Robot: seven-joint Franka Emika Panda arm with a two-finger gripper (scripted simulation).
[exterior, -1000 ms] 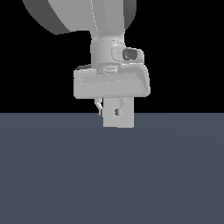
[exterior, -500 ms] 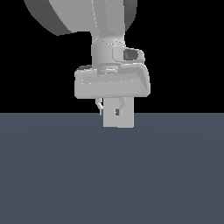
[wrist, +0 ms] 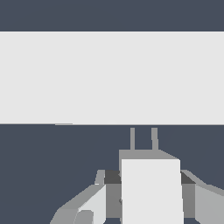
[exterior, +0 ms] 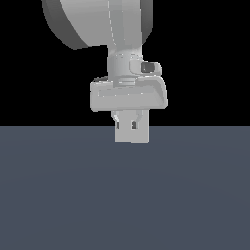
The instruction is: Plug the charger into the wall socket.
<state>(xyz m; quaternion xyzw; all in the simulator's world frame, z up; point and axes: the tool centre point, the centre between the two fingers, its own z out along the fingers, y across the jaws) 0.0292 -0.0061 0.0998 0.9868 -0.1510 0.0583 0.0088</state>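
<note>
Prongs (wrist: 143,139) on the charger (wrist: 151,188) reach right up to the lower edge of the wall socket (wrist: 112,78), with hardly any gap left between tips and slab. The socket runs off both sides of the wrist view, so its corners are cut off and its holes cannot be made out. Gripper (wrist: 148,192) fingers (wrist: 89,205) sit clamped on either side of the charger. From the exterior view the arm's hand (exterior: 129,93) hides most of the charger (exterior: 132,133), which hangs above the dark floor (exterior: 125,195).
</note>
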